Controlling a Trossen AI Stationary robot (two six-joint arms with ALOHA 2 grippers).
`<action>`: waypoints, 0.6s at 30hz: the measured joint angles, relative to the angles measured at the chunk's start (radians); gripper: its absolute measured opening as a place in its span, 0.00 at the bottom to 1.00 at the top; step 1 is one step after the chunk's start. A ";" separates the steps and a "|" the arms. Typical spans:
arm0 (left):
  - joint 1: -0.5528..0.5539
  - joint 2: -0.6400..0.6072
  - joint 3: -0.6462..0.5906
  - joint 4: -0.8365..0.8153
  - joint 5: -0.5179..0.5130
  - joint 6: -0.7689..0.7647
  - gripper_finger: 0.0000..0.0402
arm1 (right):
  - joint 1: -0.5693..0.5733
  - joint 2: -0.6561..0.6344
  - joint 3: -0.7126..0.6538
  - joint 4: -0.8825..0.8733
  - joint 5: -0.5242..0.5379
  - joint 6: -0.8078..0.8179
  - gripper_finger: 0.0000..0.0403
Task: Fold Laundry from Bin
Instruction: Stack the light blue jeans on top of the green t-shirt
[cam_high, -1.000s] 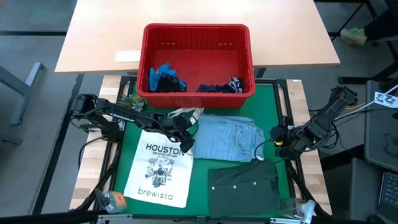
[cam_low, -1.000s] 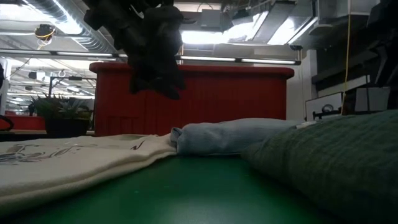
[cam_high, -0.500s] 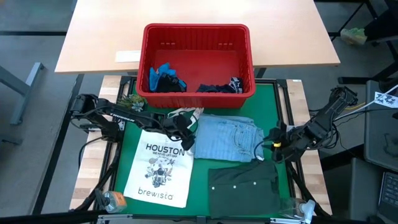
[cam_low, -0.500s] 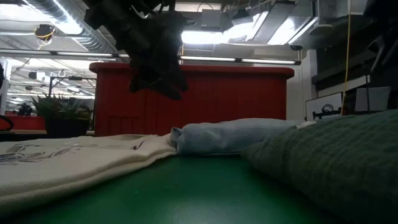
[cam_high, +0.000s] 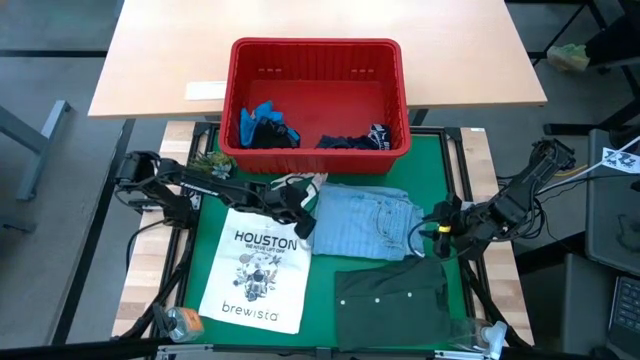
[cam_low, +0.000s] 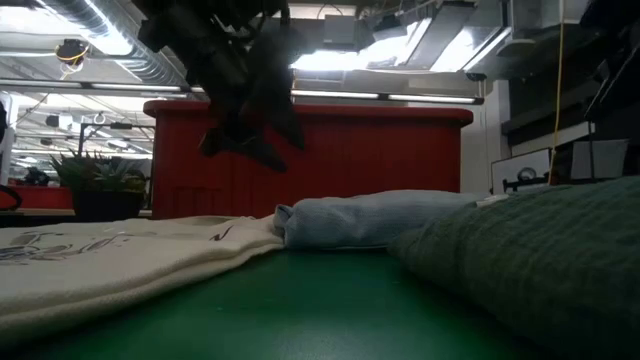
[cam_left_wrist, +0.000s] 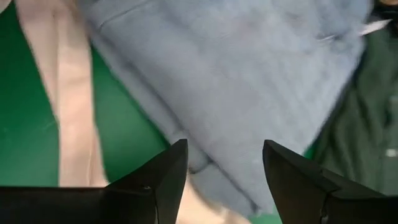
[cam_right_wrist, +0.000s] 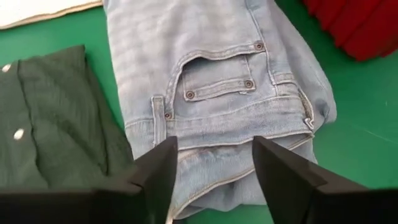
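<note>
Denim garment (cam_high: 365, 223) lies between the left gripper (cam_high: 303, 215) and right gripper (cam_high: 438, 228), both open above it.

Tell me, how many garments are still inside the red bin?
2: a bright blue one at the left side of the bin, a dark navy one at its right front. More may be hidden under them.

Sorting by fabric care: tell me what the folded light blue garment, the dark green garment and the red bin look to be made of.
Light blue garment: looks like denim, matte and faded, with rivets, a patch pocket and stitched seams.
Dark green garment: soft ribbed or corduroy-like cloth, matte; fine parallel ridges and pale buttons show. Exact fabric unclear.
Red bin: apparently rigid moulded plastic, with a thick rim and slotted walls.
</note>
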 joint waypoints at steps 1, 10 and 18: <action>0.003 0.013 0.000 0.000 -0.002 -0.009 0.50 | 0.000 0.001 0.000 -0.001 0.002 0.012 0.55; 0.069 0.147 0.000 0.083 0.004 -0.050 0.50 | 0.000 0.006 0.000 -0.007 -0.113 0.138 0.67; 0.118 0.245 0.000 0.179 0.121 -0.079 0.50 | 0.000 0.006 0.000 -0.006 -0.125 0.145 0.67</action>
